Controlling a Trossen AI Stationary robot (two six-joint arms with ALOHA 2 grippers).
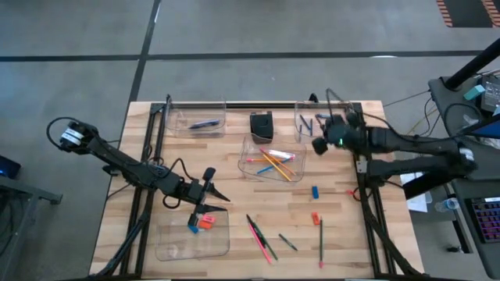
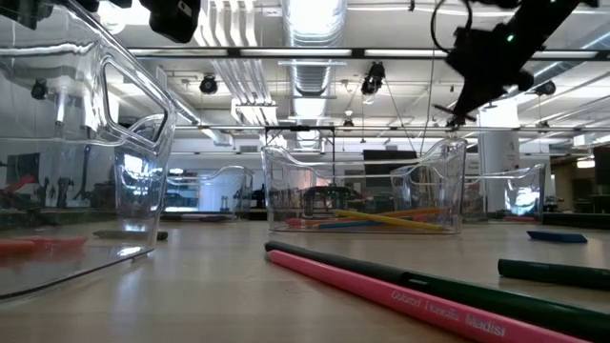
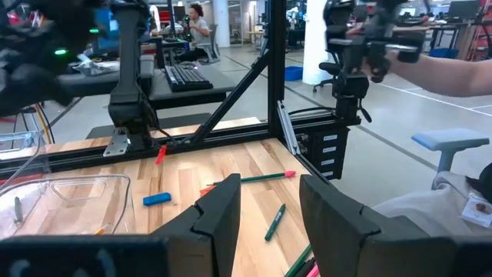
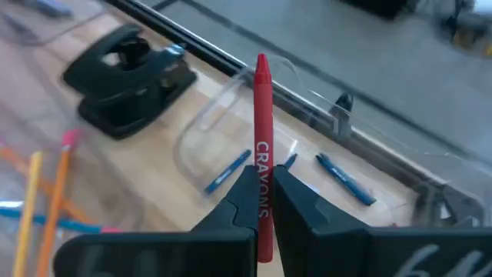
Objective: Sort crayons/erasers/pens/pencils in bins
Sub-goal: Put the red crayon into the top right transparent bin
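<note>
My right gripper [image 4: 264,204] is shut on a red crayon [image 4: 261,115] and hovers by the far-right bin [image 1: 312,125], which holds blue crayons [image 4: 227,173]. My left gripper [image 1: 217,195] stands open and level over the near-left bin [image 1: 191,234], where a blue and an orange-red eraser [image 1: 200,222] lie. Nothing is between its fingers [image 3: 223,215]. The middle bin [image 1: 269,160] holds several pencils. In the far-left bin [image 1: 199,121] lies one dark pen. My right gripper pinches the red crayon's lower half [image 4: 262,165] between its two fingers. The crayon lies along the fingers, and its pointed tip [image 4: 261,61] sticks out ahead of them. The fingers slant down from the table's right side. The crayon is lifted clear above the bin.
Loose on the near table lie a pink pencil and a dark stick [image 1: 259,236], a green pencil [image 1: 320,234], a short green stick [image 1: 287,243], a blue eraser [image 1: 316,191] and a red one [image 1: 315,218]. A black box [image 1: 262,125] stands at the far middle.
</note>
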